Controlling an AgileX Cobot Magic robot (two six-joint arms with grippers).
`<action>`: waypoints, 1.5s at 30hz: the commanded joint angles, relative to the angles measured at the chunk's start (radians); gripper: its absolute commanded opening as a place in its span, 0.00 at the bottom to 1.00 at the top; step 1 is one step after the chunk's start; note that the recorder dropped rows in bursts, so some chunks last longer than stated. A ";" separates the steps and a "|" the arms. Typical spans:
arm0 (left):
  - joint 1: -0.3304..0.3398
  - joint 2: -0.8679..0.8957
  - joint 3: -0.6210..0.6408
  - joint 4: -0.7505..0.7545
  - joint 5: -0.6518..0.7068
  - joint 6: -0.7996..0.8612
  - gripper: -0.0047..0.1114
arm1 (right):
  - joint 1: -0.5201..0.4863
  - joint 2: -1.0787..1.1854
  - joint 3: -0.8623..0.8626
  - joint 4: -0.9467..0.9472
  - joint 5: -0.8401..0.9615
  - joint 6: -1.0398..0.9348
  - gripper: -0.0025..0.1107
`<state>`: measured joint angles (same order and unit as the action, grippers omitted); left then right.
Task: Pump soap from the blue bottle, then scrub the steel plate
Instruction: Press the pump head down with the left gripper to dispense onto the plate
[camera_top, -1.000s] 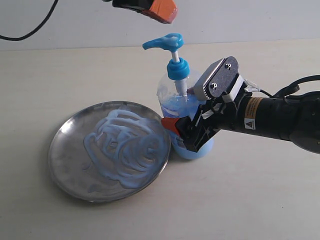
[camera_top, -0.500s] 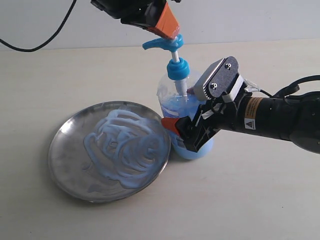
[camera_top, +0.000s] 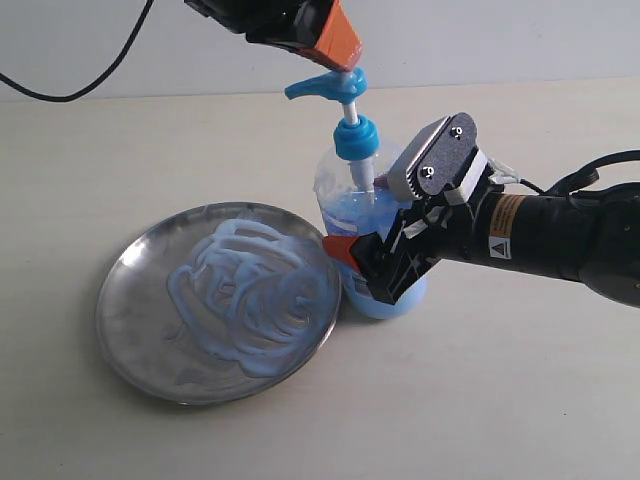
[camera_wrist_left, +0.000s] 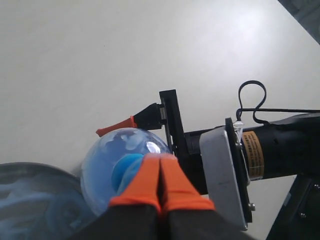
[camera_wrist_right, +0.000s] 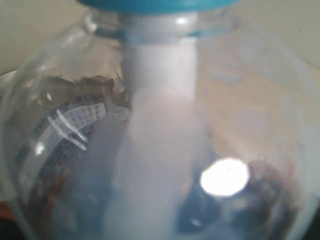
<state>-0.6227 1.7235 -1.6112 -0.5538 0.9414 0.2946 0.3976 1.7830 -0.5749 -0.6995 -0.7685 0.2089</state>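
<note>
The blue bottle (camera_top: 350, 205) stands upright beside the steel plate (camera_top: 125, 330), its pump head (camera_top: 325, 85) raised. My right gripper (camera_top: 372, 265) is shut on the bottle's lower body, one orange finger (camera_top: 340, 250) showing at the plate side. The left gripper (camera_top: 345, 55) is shut, its orange tips resting on top of the pump head. In the left wrist view the shut gripper (camera_wrist_left: 160, 160) hangs over the bottle (camera_wrist_left: 107, 160). The bottle (camera_wrist_right: 160, 125) fills the right wrist view. Pale blue soap (camera_top: 250, 290) is smeared in swirls over the plate.
The light table (camera_top: 520, 400) runs out around the plate and bottle. A black cable (camera_top: 60, 95) hangs at the back left. My right arm (camera_top: 560, 240) reaches in from the right edge.
The left gripper has come down from the top edge onto the pump head. The pump head stays raised, and the right gripper, bottle and plate have not moved.
</note>
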 joint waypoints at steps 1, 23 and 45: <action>-0.004 0.000 -0.008 -0.002 0.010 -0.011 0.04 | -0.002 -0.004 -0.014 0.000 -0.042 -0.007 0.02; -0.004 0.034 -0.008 0.045 0.077 -0.040 0.04 | -0.002 -0.004 -0.014 -0.015 -0.042 -0.007 0.02; -0.004 0.080 -0.006 0.107 0.148 -0.119 0.04 | -0.002 -0.004 -0.014 -0.014 -0.042 -0.023 0.02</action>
<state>-0.6227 1.7590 -1.6416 -0.5290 1.0076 0.1898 0.3954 1.7830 -0.5749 -0.7048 -0.7666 0.2092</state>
